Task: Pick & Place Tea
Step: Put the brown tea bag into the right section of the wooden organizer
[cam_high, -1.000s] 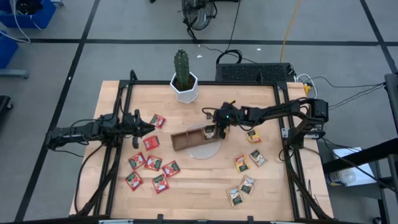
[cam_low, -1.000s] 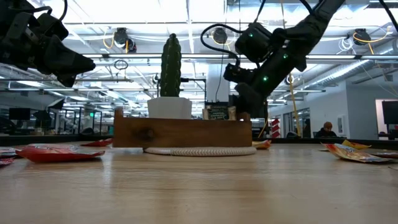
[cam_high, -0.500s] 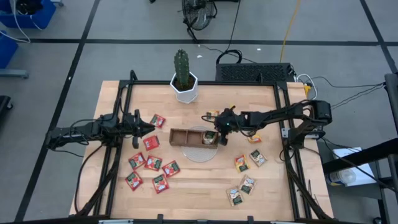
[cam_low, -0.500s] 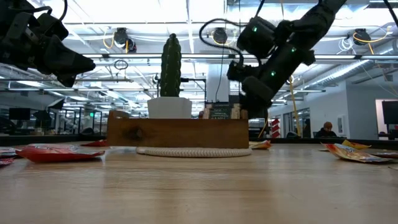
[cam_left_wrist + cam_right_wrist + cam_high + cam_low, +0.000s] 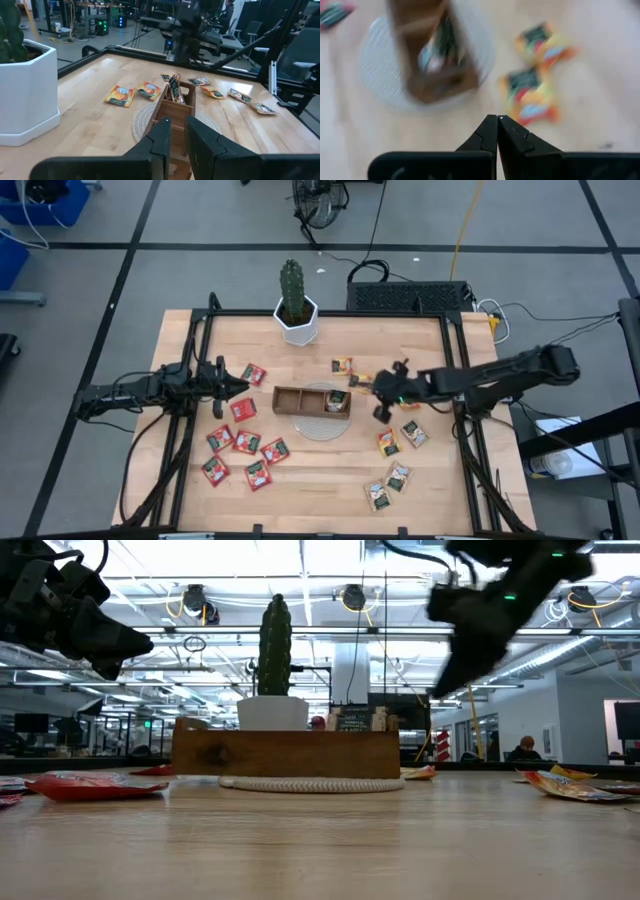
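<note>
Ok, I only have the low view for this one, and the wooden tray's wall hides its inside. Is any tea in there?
Observer: Yes. The high view shows one sachet in the wooden tray, in the end compartment nearest the right arm.
Operator: And the dark gripper at my upper right, is it carrying a sachet?
Observer: No. That is the right gripper. Its wrist view shows it shut with nothing between the fingers.
Operator: Where is it over the table?
Observer: From above, it hangs just off the tray's right end, over the table, with orange-yellow sachets lying loose nearby.
</note>
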Robot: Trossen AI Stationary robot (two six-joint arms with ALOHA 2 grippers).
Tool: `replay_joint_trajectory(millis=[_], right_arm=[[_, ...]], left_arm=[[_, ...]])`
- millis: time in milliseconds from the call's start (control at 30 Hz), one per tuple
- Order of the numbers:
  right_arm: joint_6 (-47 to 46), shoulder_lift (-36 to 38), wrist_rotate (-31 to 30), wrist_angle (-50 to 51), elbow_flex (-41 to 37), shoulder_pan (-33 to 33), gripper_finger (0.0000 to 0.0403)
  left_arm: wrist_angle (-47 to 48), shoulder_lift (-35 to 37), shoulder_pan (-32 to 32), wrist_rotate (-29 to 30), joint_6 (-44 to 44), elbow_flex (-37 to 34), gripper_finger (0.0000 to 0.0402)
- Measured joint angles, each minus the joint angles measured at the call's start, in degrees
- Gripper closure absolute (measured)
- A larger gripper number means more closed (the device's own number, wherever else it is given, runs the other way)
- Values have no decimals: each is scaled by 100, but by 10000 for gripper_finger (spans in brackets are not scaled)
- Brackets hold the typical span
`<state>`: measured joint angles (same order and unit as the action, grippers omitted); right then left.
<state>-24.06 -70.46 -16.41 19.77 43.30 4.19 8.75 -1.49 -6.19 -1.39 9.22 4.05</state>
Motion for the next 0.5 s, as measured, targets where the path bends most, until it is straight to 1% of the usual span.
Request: replay_joint_trajectory(millis=[100,167,233,333,400,500], right_arm=[[-653,320,606,-160,-455,373,403],[-1135,458,1039,-758,-800,623,403],[-1363,530,1207,-1861,-1228,876,399],[-1392,467,1221,-4081,-1840,1245,374],[-1257,369,1236,-5379,-2149,1462,345],[-838,147,1330,-6954,-2353,1826,289]], left_arm=[[0,-1,2,0,0,-2,344],[-2,1,2,0,0,-2,344],[0,0,0,0,0,-2,344],[0,1,1,0,0,0,344],[-1,1,1,0,0,-1,344],[0,1,1,0,0,-2,344]])
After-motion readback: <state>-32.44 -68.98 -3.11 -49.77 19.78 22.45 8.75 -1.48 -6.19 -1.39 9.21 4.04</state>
